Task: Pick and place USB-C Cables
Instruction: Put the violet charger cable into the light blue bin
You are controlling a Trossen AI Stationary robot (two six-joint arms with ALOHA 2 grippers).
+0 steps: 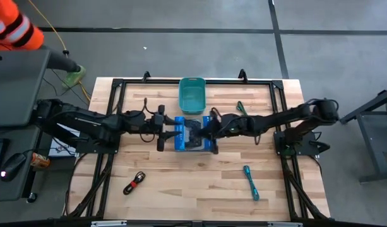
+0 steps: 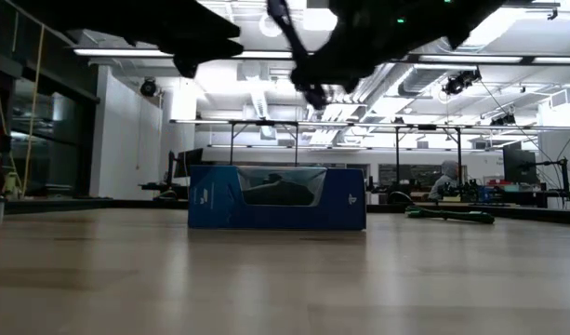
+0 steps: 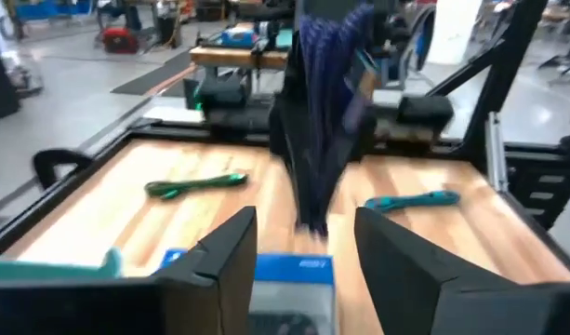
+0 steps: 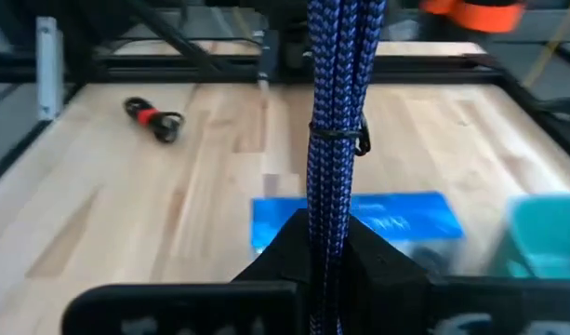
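Two grippers meet over the blue box (image 1: 194, 134) at mid-table, passing the dark blue cable (image 4: 336, 149).

The right gripper (image 4: 326, 244) is clamped on the dark blue cable, which hangs upright between its fingers. The left gripper (image 3: 303, 244) faces it, its fingers opening to let go of the cable. The green cable (image 1: 240, 108) lies on the wood near the teal bin (image 1: 192, 94), the teal cable (image 1: 251, 182) toward the front right, and the black cable with a red band (image 1: 134, 183) toward the front left.
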